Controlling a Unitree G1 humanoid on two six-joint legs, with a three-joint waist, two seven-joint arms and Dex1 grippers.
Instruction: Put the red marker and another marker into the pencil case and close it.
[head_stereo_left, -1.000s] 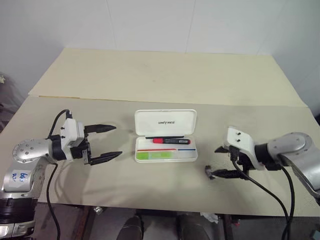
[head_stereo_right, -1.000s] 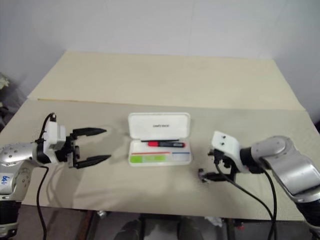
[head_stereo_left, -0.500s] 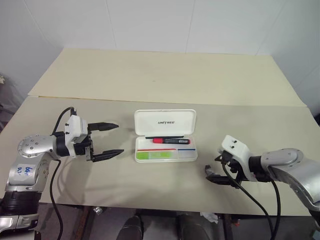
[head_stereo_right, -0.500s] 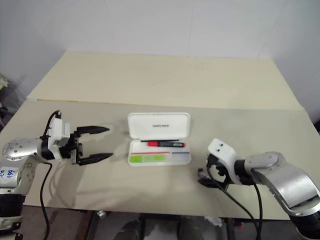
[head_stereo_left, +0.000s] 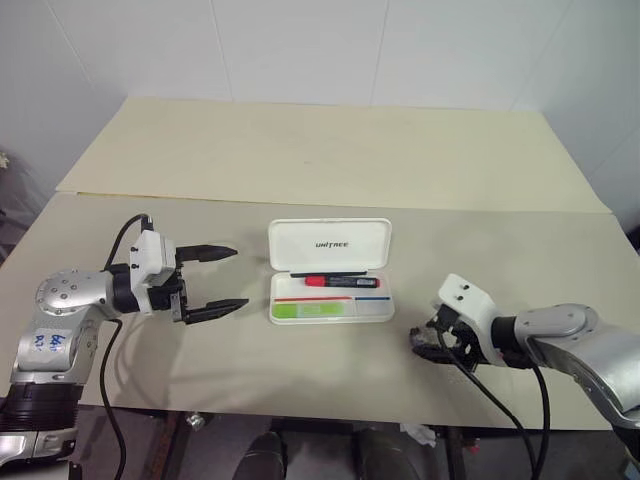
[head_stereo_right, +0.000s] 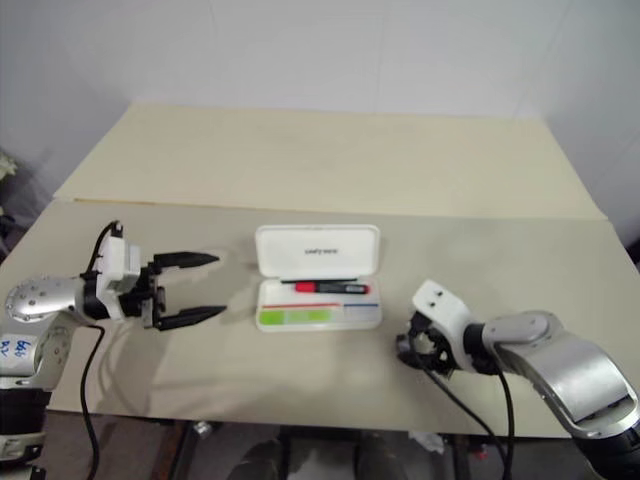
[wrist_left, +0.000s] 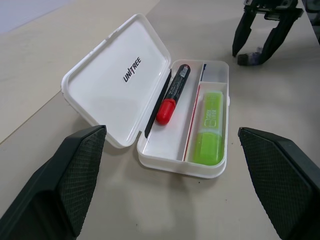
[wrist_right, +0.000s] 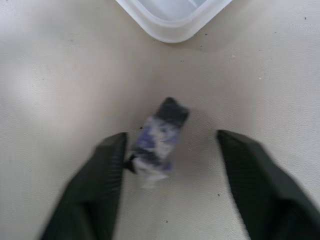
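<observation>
Pencil case (head_stereo_left: 331, 272) work is nearing its end, judging by the contents. Starting at the grippers: the right gripper (wrist_right: 170, 165) is hanging low over the table (head_stereo_left: 320, 160), fingers partly spread around a small grey-blue lump (wrist_right: 159, 137); one finger looks to be touching it, though no grip is showing. The left gripper (head_stereo_left: 213, 281) is hovering wide open and empty, just beside the case. Inside, the red marker (wrist_left: 172, 95) and green highlighter (wrist_left: 209, 131) are lying in separate compartments. Only putting the lump in the case and closing the upright lid are remaining.
</observation>
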